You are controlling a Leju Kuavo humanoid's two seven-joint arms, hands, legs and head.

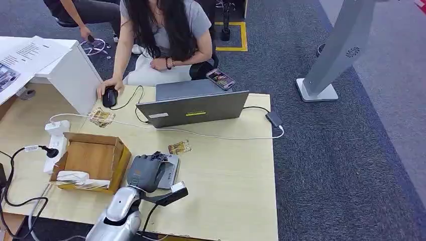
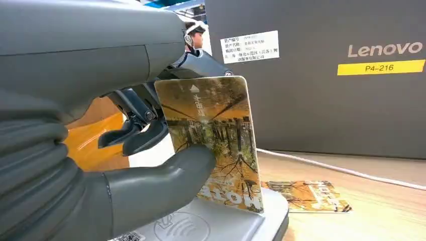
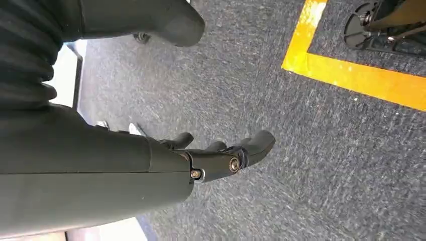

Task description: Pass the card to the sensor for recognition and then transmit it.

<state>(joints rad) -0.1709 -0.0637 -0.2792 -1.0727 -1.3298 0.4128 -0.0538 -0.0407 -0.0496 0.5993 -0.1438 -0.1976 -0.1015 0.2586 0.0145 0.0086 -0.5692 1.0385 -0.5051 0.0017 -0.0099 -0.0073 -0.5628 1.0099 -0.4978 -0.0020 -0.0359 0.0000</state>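
Head high; wrists close behind fingers

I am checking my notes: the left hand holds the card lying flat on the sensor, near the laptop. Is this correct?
Not quite. The left hand does hold the card at the sensor near the laptop, but the card stands upright on its lower edge, not flat. The left wrist view shows this.

- We saw even, bright indoor light in the head view, with soft shadows and no harsh glare.
- Our left wrist view blurred the left hand [image 2: 100, 150] toward nine o'clock; the card [image 2: 216, 140] stayed sharp.
- Our right wrist view showed carpet [image 3: 311, 165] without motion streaks.
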